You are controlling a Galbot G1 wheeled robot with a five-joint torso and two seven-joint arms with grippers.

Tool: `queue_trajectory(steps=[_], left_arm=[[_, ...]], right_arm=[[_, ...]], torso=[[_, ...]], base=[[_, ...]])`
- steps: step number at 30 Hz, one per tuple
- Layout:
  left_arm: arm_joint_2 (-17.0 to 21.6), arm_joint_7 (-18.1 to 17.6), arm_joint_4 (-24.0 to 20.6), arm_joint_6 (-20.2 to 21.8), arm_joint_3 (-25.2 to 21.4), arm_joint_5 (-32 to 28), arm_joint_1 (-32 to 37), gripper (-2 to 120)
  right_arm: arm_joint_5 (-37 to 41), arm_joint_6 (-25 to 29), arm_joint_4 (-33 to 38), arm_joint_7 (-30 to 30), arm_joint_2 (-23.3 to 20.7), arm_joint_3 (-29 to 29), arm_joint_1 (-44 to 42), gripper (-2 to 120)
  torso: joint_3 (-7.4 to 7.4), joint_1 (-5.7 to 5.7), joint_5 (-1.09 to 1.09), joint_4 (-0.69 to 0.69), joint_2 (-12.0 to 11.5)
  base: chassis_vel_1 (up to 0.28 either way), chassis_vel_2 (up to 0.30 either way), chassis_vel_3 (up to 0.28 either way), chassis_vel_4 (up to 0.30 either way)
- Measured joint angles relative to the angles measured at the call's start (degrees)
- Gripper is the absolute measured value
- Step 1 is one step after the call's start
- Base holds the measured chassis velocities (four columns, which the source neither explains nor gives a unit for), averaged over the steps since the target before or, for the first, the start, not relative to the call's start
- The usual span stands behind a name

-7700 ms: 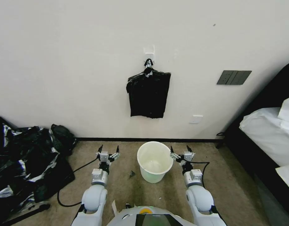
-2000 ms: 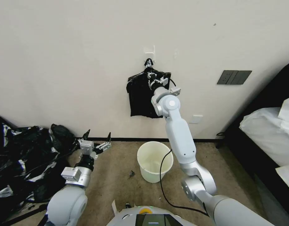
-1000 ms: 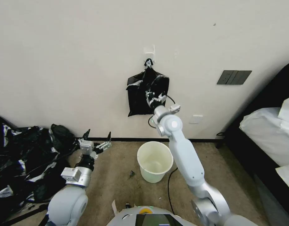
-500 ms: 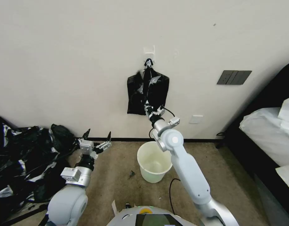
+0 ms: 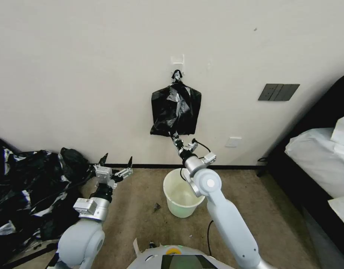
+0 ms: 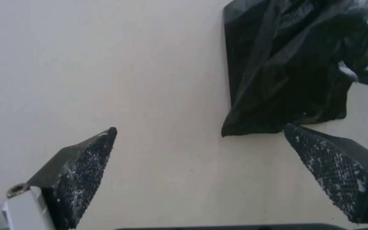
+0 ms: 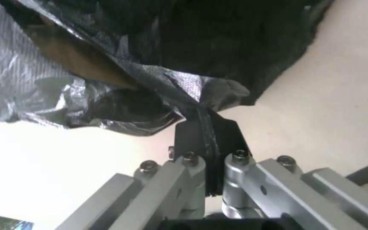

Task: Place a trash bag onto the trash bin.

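Black, glossy plastic hangs from a small white wall hook (image 5: 177, 59): the trash bag (image 5: 175, 108), its knotted top caught on the hook and its wrinkled body spread flat against the pale wall (image 5: 86, 74). The right gripper (image 5: 175, 136) is raised to the bag's lower edge, and the right wrist view shows its jaws pressed together on a twisted pinch of the shiny film (image 7: 120, 76), with the rest of the bag billowing beyond the fingertips. The right arm reaches up from the robot's front, passing over the trash bin (image 5: 183, 192), which stands upright on the brown carpet (image 5: 142, 209) just below the hanging bag, close to the dark baseboard; its cream inside is bare. The left gripper (image 5: 115, 164) hovers high above the carpet to the left of the bin, well apart from it, jaws spread wide with nothing between them; its wrist camera looks past the two black textured pads (image 6: 86, 169) at the wall and the bag's lower corner (image 6: 286, 73). A large heap of black plastic (image 5: 26, 190) lies on the floor at the far left, beside the left arm. White bedding (image 5: 321, 153) shows at the right edge.
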Motion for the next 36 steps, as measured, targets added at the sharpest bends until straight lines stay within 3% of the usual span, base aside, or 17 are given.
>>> queue_trajectory(steps=[24,31,34,36], left_arm=[[2.08,0.94,0.33,0.12,1.19,-1.05,-1.25,100],[8.35,1.61,1.74,0.78,3.21,-3.19,-5.73,100],[14.05,1.59,3.28,2.78,7.11,-6.91,-13.76,100],[15.49,1.49,4.04,3.51,8.62,-8.03,-16.91,100]], right_arm=[[-8.90,-0.41,4.75,-3.74,0.87,-0.08,-13.26,0],[-9.32,-0.53,3.81,-3.79,0.44,-1.01,-9.62,0],[-9.85,-0.76,2.27,-3.83,0.03,-1.97,-6.49,0],[-10.19,-0.81,1.81,-3.85,-0.04,-2.18,-5.61,0]], torso=[[0.00,0.00,0.00,0.00,0.00],[0.00,0.00,-0.01,0.01,-0.01],[0.00,0.00,-0.01,-0.02,-0.01],[0.00,0.00,-0.01,0.01,-0.01]], base=[[0.000,0.000,0.000,0.000],[0.000,0.000,0.000,0.000],[0.000,0.000,0.000,0.000],[0.000,0.000,0.000,0.000]])
